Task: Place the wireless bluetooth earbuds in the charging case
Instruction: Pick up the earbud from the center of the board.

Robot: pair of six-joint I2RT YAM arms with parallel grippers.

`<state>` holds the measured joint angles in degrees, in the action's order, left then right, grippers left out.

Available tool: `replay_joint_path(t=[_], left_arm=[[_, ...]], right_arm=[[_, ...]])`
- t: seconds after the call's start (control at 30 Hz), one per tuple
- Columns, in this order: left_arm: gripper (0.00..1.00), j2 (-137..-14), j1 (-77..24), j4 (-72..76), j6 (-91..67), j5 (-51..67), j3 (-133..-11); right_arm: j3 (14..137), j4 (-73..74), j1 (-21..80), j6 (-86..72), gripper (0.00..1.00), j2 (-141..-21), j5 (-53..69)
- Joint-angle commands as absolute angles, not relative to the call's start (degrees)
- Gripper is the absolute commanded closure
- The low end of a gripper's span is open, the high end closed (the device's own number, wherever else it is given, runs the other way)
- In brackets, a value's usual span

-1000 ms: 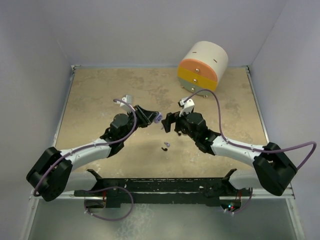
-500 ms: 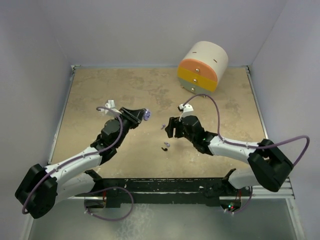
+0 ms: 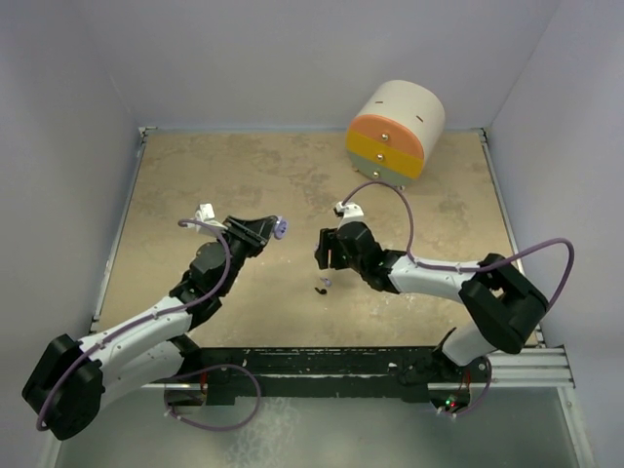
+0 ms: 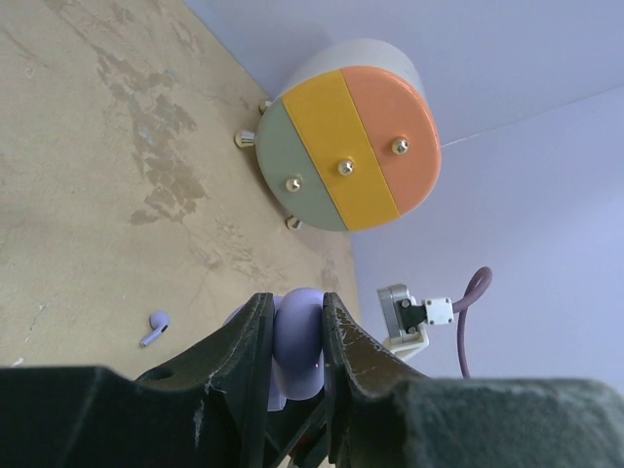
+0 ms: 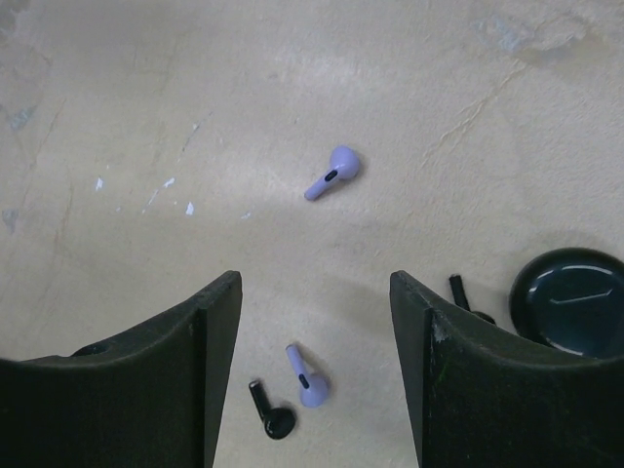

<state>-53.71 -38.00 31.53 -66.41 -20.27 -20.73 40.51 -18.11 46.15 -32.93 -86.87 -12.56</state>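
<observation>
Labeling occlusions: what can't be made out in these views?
Left wrist: lavender case lid state, clamped inside left gripper.
Right wrist: one black earbud, mostly behind a finger of right gripper.
Top: earbuds too small to count.

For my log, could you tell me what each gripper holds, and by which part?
The left gripper pinches the lavender case across its rounded body, clamped from both sides. The right gripper is open and holds nothing.
</observation>
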Motion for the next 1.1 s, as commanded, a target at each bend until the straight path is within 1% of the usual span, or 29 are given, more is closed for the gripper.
replay_joint_path(t=[0.0,0.27,0.37,0.47,0.7,1.07], left_arm=[[1.0,-52.2,-37.79,32.2,-67.25,-21.28,-20.01],[1.0,-52.7,-37.79,32.06,-66.92,-20.51,-19.98],[1.0,-53.16,-37.79,32.41,-67.02,-19.93,-19.97],[1.0,-53.17,-37.78,32.79,-67.22,-19.78,-19.7],[1.0,-51.47,-37.79,31.01,-66.96,-20.55,-19.61],[1.0,-49.64,-37.79,29.52,-66.38,-21.23,-19.16]], right_arm=[[41.36,-15.09,48.75,-35.12,0.36,-85.39,-14.02],[38.26,-12.03,53.79,-42.46,0.36,-82.97,-16.41],[38.47,-10.91,54.66,-44.29,0.37,-83.69,-18.47],[40.53,-8.88,54.65,-45.78,0.39,-85.8,-20.2],[49.24,-6.55,53.47,-44.62,0.45,-93.25,-23.92],[50.44,-11.38,47.99,-42.25,0.46,-96.36,-20.89]])
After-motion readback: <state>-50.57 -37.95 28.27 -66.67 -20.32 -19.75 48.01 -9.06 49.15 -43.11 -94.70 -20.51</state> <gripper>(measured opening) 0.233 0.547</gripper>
